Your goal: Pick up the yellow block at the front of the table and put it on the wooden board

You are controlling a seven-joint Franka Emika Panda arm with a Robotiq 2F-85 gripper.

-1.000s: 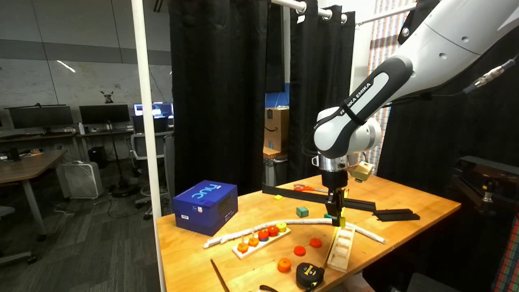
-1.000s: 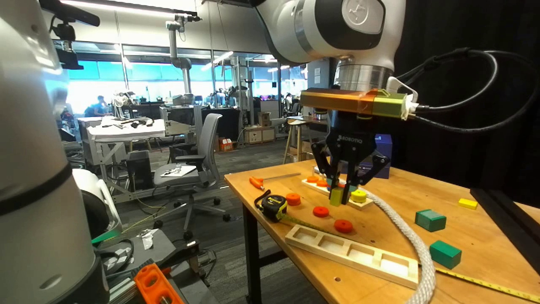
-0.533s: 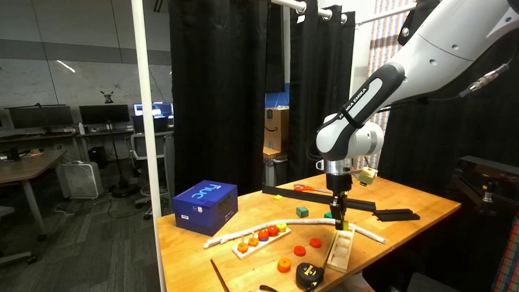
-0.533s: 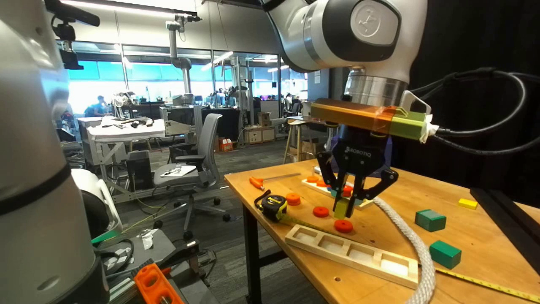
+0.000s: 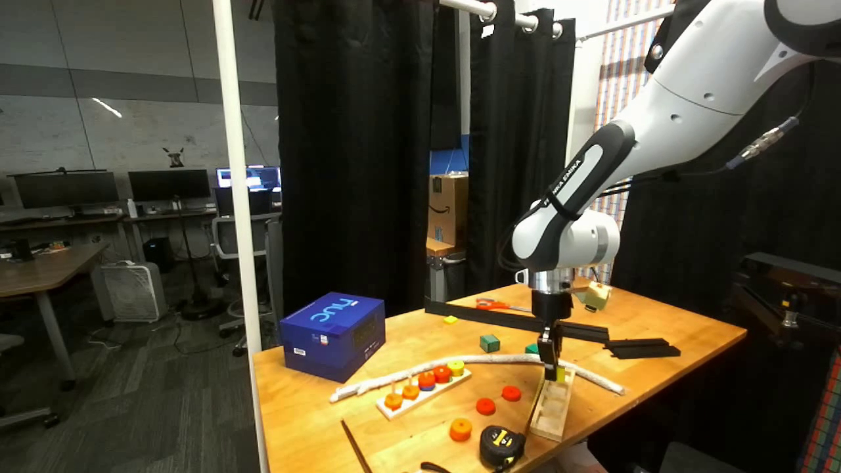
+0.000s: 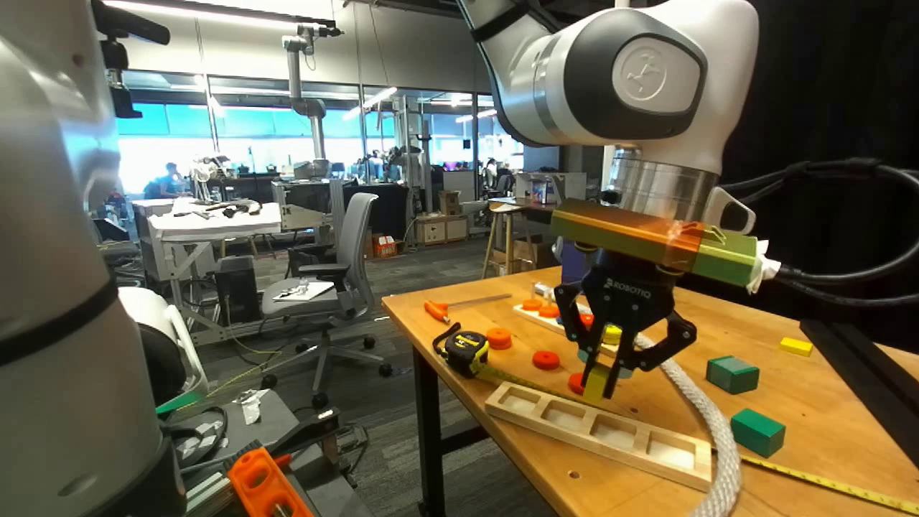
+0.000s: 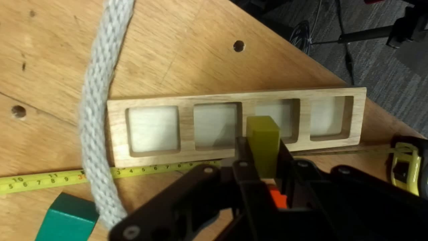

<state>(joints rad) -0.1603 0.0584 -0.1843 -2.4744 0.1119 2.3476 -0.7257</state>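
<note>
The yellow block (image 6: 595, 384) is gripped between the fingertips of my gripper (image 6: 599, 380) and hangs upright, its lower end sticking out. It also shows in the wrist view (image 7: 264, 147) and in an exterior view (image 5: 561, 374). The wooden board (image 6: 599, 433) is pale, long and flat, with a row of several square recesses. It lies near the table edge, also in the wrist view (image 7: 185, 129). The block is close above the board's long side by the tape; in the wrist view it overlaps the third recess from the left. The exact gap is hard to tell.
A tape measure (image 6: 467, 352) has its blade along the board. A white rope (image 6: 700, 402) curves past the board's end. Red discs (image 6: 546, 360), green blocks (image 6: 758, 432), another yellow block (image 6: 796, 347), a peg strip (image 5: 424, 394) and a blue box (image 5: 333, 336) stand around.
My gripper has moved down and toward the wooden board with the yellow block still held. The board and the other objects have not moved.
</note>
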